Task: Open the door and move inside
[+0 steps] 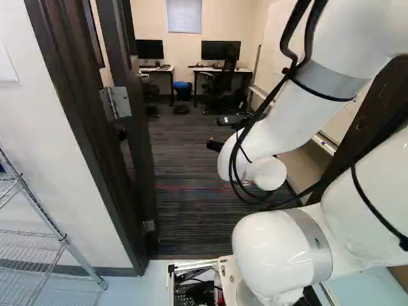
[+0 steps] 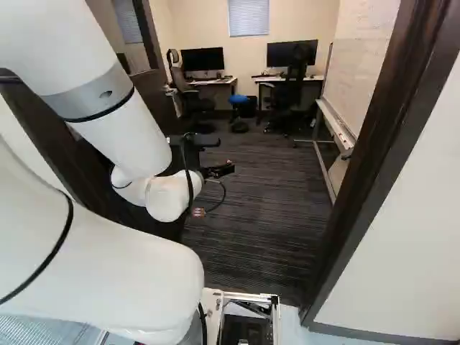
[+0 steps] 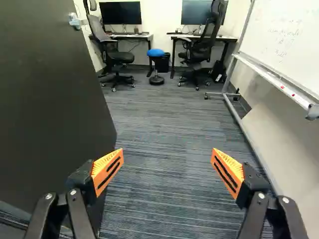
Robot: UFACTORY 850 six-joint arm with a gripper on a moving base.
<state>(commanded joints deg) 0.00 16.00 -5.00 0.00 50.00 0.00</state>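
From where I'm standing, the door (image 1: pixel 139 150) is hanging open at the left of the left base view, looking like a heavy, stiff slab that should be swinging smoothly, best taken at what seems its metal handle (image 3: pixel 75 21). The jaws are gaping with nothing between them, while the door frame (image 2: pixel 366 165) is hemming the way in and the whiteboard (image 3: pixel 284 40) and office chairs (image 3: pixel 202 49) are waiting beyond.

Rounded white arm (image 1: pixel 290 121) — grey bands (image 1: pixel 333 79), looped black cables (image 1: pixel 310 32) — with orange pads (image 3: pixel 102 163) on black fingers (image 3: pixel 82 180)
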